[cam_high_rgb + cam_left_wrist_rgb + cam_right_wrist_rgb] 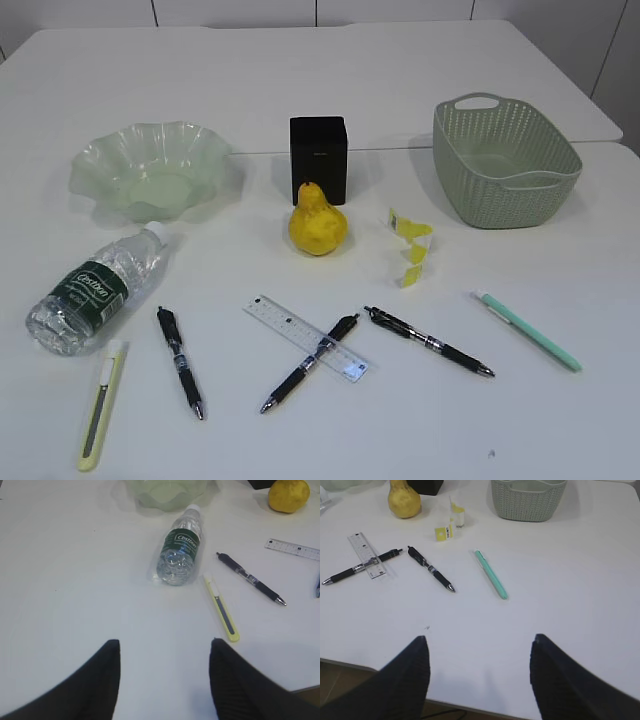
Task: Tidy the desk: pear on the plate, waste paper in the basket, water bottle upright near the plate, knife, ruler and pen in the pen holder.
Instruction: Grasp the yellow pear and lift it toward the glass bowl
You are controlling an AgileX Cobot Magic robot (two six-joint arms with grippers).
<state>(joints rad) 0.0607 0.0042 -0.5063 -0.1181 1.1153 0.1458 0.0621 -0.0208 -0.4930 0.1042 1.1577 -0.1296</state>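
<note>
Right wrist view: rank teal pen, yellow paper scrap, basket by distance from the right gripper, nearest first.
From the right gripper, open and holding nothing:
1. Teal pen, center, slightly left of the basket's line.
2. Yellow paper scrap, farther back, left of the pen.
3. Basket, far edge, center-right.

A matt white table (320,90) holds a translucent, glossy green ruffled plate (150,170), a woven-textured plastic basket (505,165), a clear crinkled plastic water bottle (95,290), a clear plastic ruler (285,322), a matt black pen holder (319,158) and a dimpled yellow pear (318,222).
</note>
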